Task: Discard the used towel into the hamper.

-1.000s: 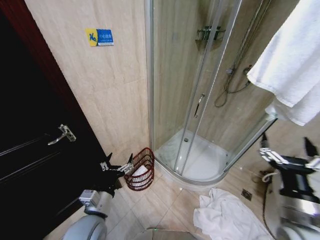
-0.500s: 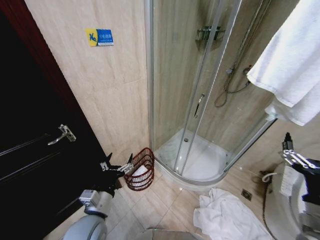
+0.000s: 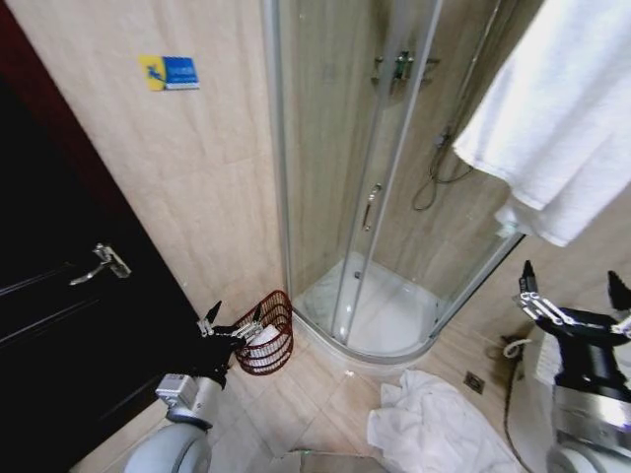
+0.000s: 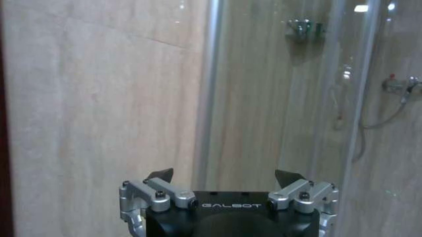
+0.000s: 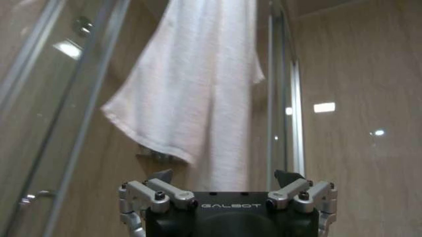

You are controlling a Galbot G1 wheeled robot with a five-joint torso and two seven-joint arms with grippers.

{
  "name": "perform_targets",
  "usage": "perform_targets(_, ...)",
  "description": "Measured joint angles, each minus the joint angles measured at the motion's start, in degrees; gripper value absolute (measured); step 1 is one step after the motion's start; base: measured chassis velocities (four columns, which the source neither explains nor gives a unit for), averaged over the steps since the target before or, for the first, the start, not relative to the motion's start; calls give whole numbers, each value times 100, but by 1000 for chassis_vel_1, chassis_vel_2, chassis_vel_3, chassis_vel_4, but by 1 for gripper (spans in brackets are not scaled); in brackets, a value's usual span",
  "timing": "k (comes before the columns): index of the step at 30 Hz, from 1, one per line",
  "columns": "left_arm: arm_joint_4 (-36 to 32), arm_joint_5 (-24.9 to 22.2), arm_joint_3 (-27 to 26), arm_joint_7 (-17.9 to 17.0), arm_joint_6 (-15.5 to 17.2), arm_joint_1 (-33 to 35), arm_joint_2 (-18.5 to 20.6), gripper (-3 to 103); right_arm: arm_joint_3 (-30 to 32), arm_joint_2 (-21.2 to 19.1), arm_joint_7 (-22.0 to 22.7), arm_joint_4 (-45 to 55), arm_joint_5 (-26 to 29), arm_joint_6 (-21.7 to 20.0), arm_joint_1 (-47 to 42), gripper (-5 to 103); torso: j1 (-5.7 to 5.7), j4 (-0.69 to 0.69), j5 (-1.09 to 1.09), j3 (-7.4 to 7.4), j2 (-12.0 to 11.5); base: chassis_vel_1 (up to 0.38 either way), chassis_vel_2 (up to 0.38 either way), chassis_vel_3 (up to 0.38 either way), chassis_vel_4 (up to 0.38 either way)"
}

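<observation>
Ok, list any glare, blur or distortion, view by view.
Head view: wide-angle bending of the shower door frame, dark door underexposed. Left wrist view: soft, ceiling-light glare on glass. Right wrist view: light reflections on the wall tiles, hanging towel slightly soft.

Left arm, low in the head view: the left gripper (image 3: 235, 317) is raised with its two dark fingertips spread wide apart and empty, just beside the rim of the hamper (image 3: 266, 335), on its door side. In the left wrist view the same gripper (image 4: 224, 176) shows both tips apart. Right arm: the right gripper (image 3: 573, 289) stands upright, well apart from the hamper on the far side, fingers spread and empty; the right wrist view (image 5: 224, 176) agrees.
</observation>
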Motion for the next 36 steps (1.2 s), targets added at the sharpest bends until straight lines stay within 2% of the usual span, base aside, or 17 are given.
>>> perform_targets(3,0,0,1,1,0,-1,1,100,-2,-20,4,1,-2,19,8,100,1,-3,-7,0,0,-244,-265,253,259)
perform_targets(5,1,-1,2,2,0,0,-2,100,-23,-59,10,0,-5,72,40,100,0,-1,2,0,0,-248,-252,222,230)
perform_targets(8,1,-1,2,3,0,0,-2,100,-30,-131,7,0,22,108,122,100,2,-3,-2,0,-1,-190,-218,169,159)
perform_targets(10,0,0,2,3,0,-1,-1,100,-19,-197,1,-1,59,116,169,100,2,-2,1,0,-1,-37,-121,122,-1)
perform_targets(13,1,0,1,2,0,0,-1,100,66,-366,-23,0,169,120,261,100,0,3,-7,0,0,11,-10,25,5)
perform_targets(20,1,-1,-1,1,0,0,2,100,306,-639,-90,0,430,123,329,100,-1,-3,-4,-1,0,61,38,-68,-26)
perform_targets(31,0,-1,1,1,1,0,0,100,1612,-1549,-90,1,1547,-21,772,100,0,-2,-2,0,-1,-1,14,39,31)
perform_targets(36,0,-1,1,1,1,0,0,100,1894,-1864,-55,2,1819,-103,952,100,0,-1,-4,0,-1,74,61,64,63)
